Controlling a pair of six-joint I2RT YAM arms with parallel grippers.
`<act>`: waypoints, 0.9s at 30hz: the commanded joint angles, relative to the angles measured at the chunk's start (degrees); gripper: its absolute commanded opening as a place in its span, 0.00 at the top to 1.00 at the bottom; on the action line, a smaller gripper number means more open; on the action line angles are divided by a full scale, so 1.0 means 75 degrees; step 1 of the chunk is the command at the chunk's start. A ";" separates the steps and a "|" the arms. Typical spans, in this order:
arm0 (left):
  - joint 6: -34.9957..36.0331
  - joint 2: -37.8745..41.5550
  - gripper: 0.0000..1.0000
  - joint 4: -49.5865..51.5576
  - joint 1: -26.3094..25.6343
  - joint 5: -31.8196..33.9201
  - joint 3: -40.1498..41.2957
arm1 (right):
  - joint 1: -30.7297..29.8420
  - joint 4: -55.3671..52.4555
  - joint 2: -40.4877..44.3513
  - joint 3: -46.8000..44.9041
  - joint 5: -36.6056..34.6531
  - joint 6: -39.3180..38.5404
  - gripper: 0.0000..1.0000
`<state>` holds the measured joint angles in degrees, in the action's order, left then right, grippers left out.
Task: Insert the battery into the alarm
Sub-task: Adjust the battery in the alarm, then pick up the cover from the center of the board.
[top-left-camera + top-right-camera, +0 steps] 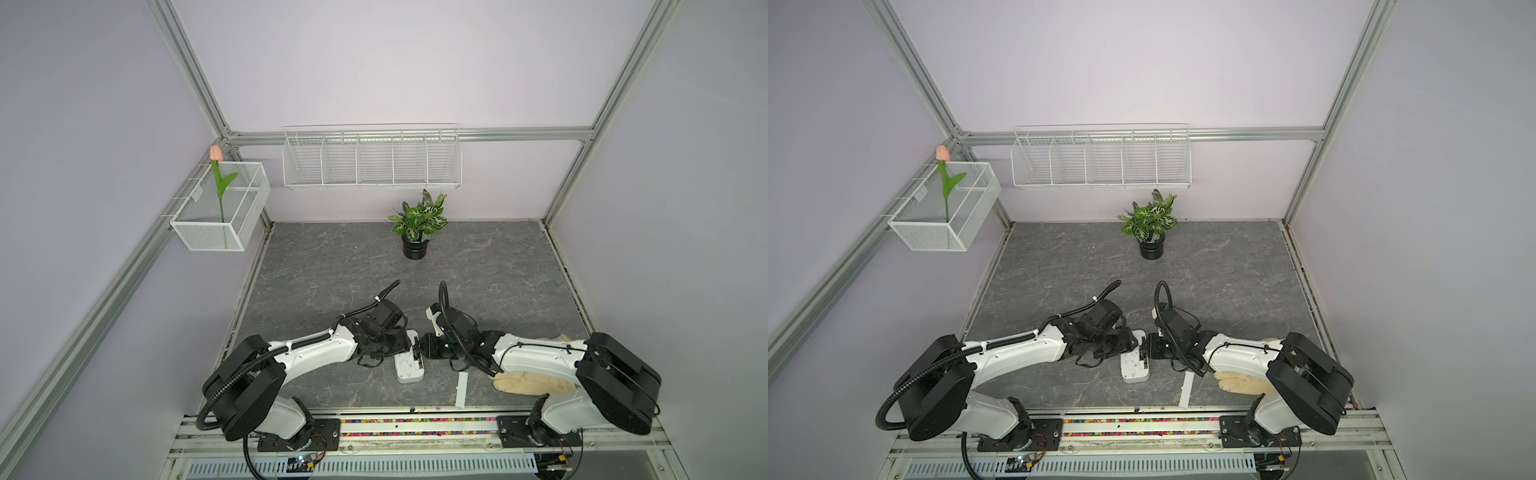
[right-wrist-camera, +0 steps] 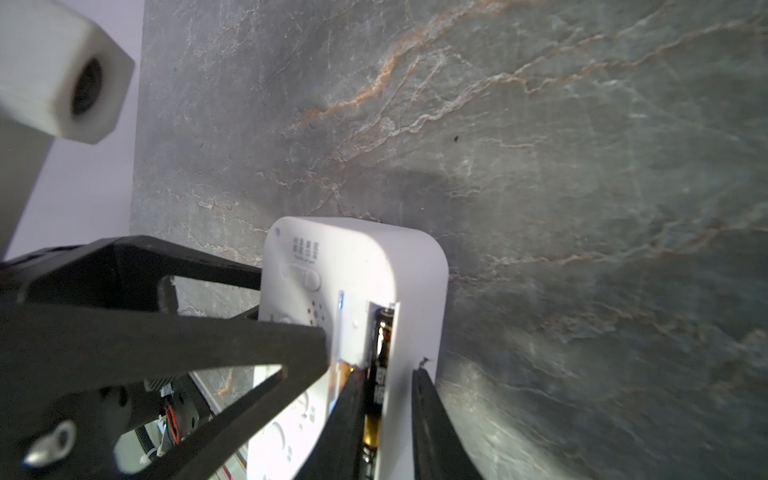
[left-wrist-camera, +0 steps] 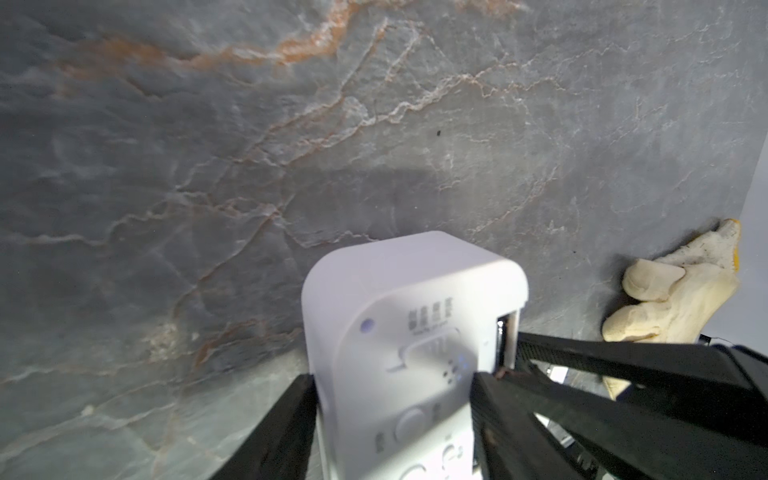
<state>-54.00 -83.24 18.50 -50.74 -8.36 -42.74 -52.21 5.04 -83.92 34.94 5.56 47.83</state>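
The white alarm point(image 1: 409, 369) point(image 1: 1133, 369) lies back up on the grey table near the front. My left gripper point(image 3: 395, 424) is shut on it, one finger on each long side. Black and gold, the battery point(image 2: 380, 353) sits lengthwise in the open slot along the alarm's point(image 2: 357, 257) edge. My right gripper point(image 2: 386, 372) comes in from the right, shut narrow. One finger presses the battery from inside the slot and the other lies on the alarm's outer side wall. In both top views the two grippers point(image 1: 409, 347) point(image 1: 420, 353) meet over the alarm's far end.
A thin flat white strip point(image 1: 461, 388) point(image 1: 1187, 388) lies right of the alarm near the front edge. A cream glove point(image 1: 532, 382) point(image 3: 681, 291) lies under the right arm. A potted plant point(image 1: 417, 232) stands at the back. A wire rack point(image 1: 372, 160) and a mesh basket point(image 1: 220, 208) hang on the walls.
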 commanded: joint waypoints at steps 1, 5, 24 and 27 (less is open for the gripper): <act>-0.0097 -0.0094 0.40 0.0087 -0.0083 0.0145 0.0204 | -0.0289 -0.1901 -0.0568 -0.0126 -0.0017 -0.0202 0.75; -0.0002 -0.0057 0.40 0.0240 -0.0078 0.0350 0.0121 | -0.0268 -0.2338 0.0005 0.0454 -0.0561 -0.0202 0.69; 0.1401 0.1038 0.35 0.1956 0.0371 0.1248 -0.1503 | -0.0064 -0.7218 0.2782 0.1350 -0.1749 0.0767 0.50; 0.1573 0.1375 0.35 0.1464 0.0215 0.0610 -0.1328 | -0.0190 -0.7364 0.3435 0.0751 -0.1729 0.1181 0.50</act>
<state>-45.12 -74.78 29.08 -48.10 -1.58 -52.58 -52.97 -42.50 -61.69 44.14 -6.61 51.72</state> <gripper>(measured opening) 0.649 0.503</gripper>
